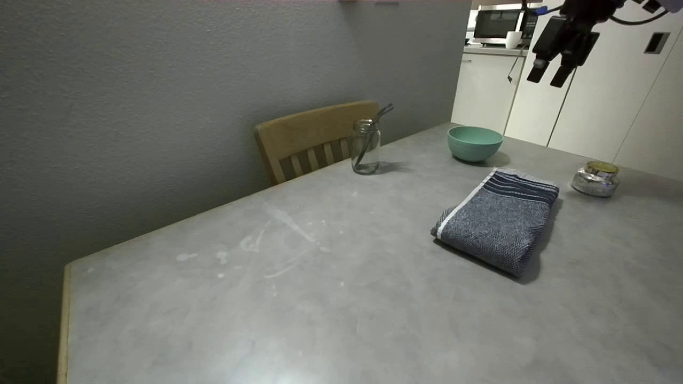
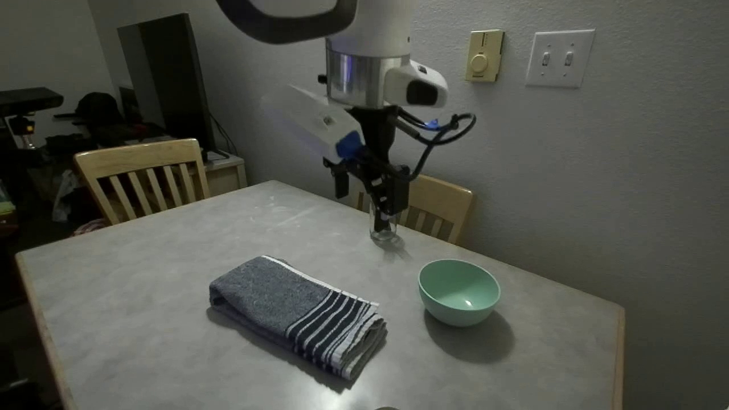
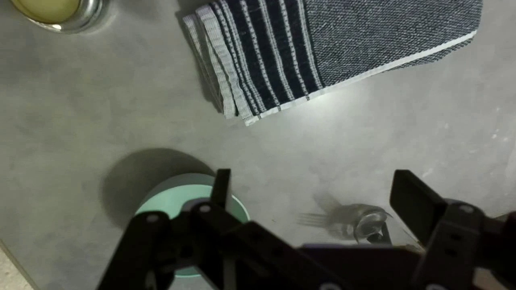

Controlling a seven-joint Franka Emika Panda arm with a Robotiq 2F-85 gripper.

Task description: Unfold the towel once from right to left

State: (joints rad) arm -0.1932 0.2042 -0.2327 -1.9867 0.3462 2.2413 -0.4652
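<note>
The towel [image 1: 499,224] lies folded on the grey table [image 1: 240,309], with dark blue-grey cloth and pale stripes at one short end. It also shows in an exterior view [image 2: 279,302], with layered striped edges at its near end. In the wrist view the towel [image 3: 383,36] is at the top, partly cut off by the frame. My gripper [image 3: 312,173] is open with nothing between its fingers. It is above the table and apart from the towel, as seen in both exterior views [image 1: 547,80] [image 2: 361,210].
A teal bowl [image 2: 458,293] stands beside the towel's striped end. A glass jar with utensils [image 1: 366,149] stands near the wall-side edge, and a silver candle jar [image 1: 596,180] on the towel's other side. Wooden chairs [image 2: 142,162] and a wall [image 1: 213,96] border the table.
</note>
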